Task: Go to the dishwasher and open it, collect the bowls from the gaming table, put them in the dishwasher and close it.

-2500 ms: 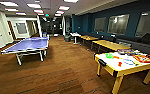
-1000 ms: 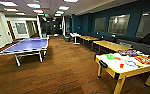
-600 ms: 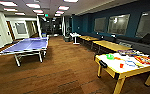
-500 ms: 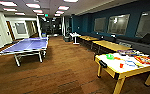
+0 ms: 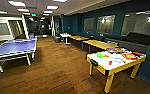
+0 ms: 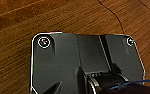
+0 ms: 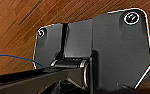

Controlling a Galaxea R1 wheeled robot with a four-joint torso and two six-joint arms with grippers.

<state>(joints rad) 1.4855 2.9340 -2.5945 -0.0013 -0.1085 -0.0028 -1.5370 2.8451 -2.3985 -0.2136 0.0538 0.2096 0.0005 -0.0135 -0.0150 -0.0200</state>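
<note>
The robot faced the gaming table [image 5: 103,63] holding a green bowl [image 5: 100,54], evidently approaching to collect; its grippers' state was indiscernible.

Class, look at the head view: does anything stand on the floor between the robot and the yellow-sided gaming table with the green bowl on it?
Nothing visible does. Bare wood floor runs up to the gaming table, ahead to the right. The ping-pong table stands off to the left. The green bowl sits on the white top among other items.

Head camera high, facing across the room, wood floor [image 5: 58,72] below, both wrist cameras close above that floor
</note>
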